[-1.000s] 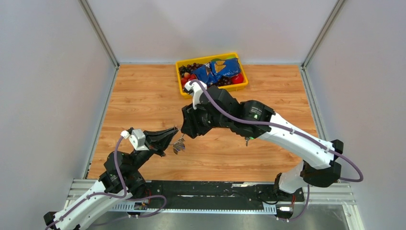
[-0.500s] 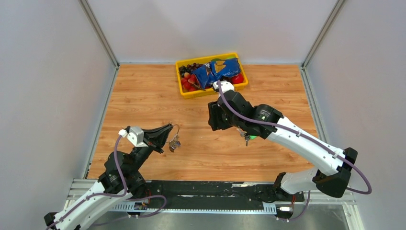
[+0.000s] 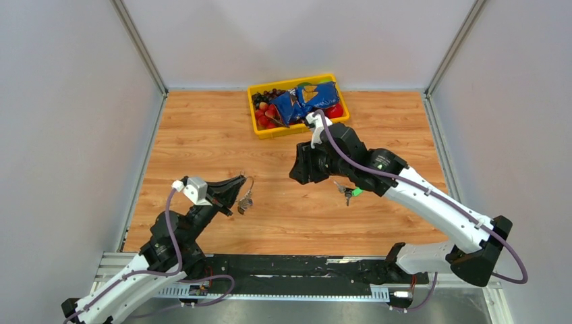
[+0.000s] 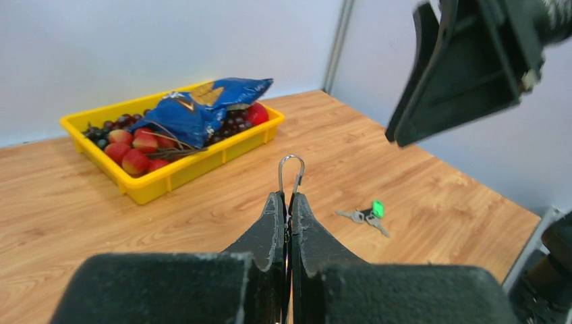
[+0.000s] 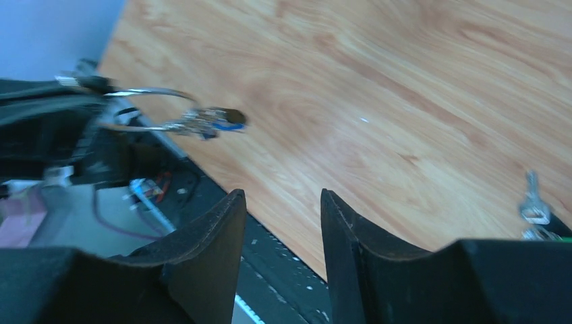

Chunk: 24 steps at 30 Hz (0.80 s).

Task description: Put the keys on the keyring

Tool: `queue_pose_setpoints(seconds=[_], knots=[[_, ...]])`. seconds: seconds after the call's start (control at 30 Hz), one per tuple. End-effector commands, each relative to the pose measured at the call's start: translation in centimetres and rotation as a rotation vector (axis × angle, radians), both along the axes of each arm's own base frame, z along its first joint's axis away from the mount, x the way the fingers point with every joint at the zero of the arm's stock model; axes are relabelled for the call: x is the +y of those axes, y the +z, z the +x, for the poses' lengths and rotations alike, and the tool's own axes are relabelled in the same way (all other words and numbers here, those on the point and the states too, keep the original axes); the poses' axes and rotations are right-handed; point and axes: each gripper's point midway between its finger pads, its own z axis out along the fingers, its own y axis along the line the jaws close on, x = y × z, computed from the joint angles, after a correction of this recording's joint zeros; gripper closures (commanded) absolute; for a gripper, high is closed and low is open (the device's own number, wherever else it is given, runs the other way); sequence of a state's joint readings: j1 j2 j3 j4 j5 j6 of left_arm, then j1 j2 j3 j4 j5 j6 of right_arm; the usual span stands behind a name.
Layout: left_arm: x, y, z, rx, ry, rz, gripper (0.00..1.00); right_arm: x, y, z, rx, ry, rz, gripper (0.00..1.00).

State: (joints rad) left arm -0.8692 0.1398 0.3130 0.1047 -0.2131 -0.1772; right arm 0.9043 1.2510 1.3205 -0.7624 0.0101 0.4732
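Two claws. My left claw (image 4: 287, 197) is pressed together, pinching the keyring (image 4: 291, 169): one thin wire loop, its end poking out past my fingertips, held above the worktop (image 3: 202, 135). Hung keys (image 3: 244, 202) dangle beneath it, count unclear; one blue tag (image 5: 229, 125) shows. My right claw (image 5: 280, 202) is spread with nothing between its fingers, hovering ahead-right of the left claw, apart from the loop. The keys (image 4: 364, 217) lie on the worktop ahead-right of the left claw, near the right wrist: two blades made out, one green tag (image 4: 378, 208). Farther ahead is one yellow tray (image 4: 202, 165) holding one blue bag (image 4: 202, 108), red fruit (image 4: 135, 158) and dark grapes (image 4: 233, 125).
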Motion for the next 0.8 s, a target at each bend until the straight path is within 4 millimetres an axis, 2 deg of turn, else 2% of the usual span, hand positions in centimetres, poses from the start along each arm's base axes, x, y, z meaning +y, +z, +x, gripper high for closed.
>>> queue_pose_setpoints(seconds=[0.0,0.17,0.43,0.77], knots=[[-2.1,2.2,-1.7,-0.071,-0.146,-0.017,1.00,4.6,7.2,-2.8,-0.084,0.286,0.216,0.53],[-3.5,2.7,-3.1,-0.104,-0.256,-0.010,0.99,6.0,8.8,-3.6,-0.098,0.362,0.253,0.53],[-4.7,3.2,-4.9,-0.141,-0.370,-0.010,0.99,9.5,8.6,-5.0,-0.087,0.448,0.238,0.54],[-5.0,3.1,-5.1,-0.143,-0.391,-0.002,0.99,10.8,8.6,-5.5,-0.088,0.473,0.226,0.58]])
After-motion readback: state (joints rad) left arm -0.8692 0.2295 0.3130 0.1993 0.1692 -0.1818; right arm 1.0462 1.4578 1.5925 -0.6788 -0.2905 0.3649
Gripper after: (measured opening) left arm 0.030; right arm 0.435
